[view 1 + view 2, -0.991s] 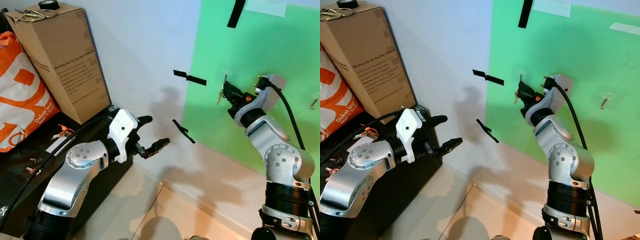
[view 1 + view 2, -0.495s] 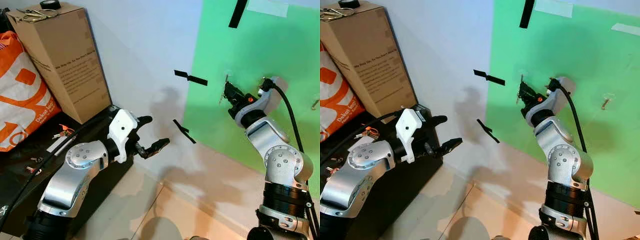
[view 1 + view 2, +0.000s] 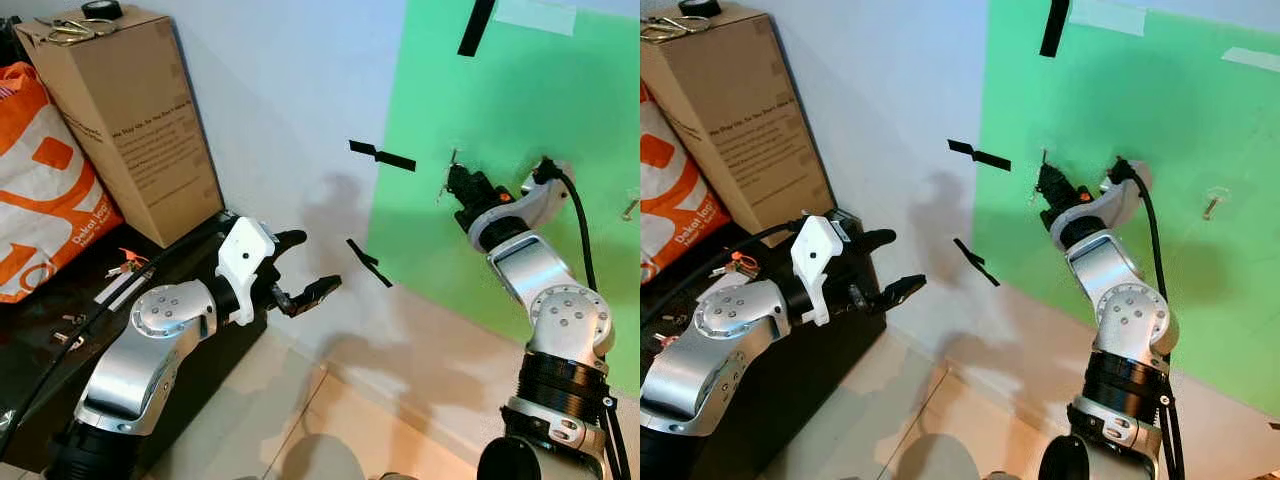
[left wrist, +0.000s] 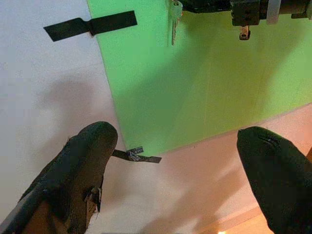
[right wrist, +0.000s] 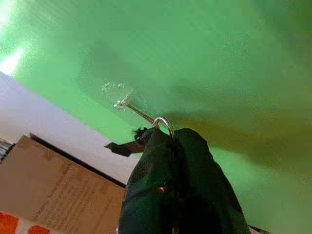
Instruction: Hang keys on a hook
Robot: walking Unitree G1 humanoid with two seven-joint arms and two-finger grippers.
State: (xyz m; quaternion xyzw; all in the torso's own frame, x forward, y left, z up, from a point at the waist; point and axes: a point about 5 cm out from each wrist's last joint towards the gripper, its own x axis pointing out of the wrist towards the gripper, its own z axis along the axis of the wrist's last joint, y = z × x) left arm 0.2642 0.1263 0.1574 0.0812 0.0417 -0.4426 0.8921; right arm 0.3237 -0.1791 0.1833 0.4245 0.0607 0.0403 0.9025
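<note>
Right pincer clamping the keys, ring touching the hook; next: slide ring over, then release. Left pincer idling, fingers apart.

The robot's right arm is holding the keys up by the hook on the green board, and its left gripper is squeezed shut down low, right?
Not quite. The left gripper is open: the left wrist view shows its two black fingers wide apart. The rest holds: the right gripper pinches the key ring up at the hook on the green board.
</note>
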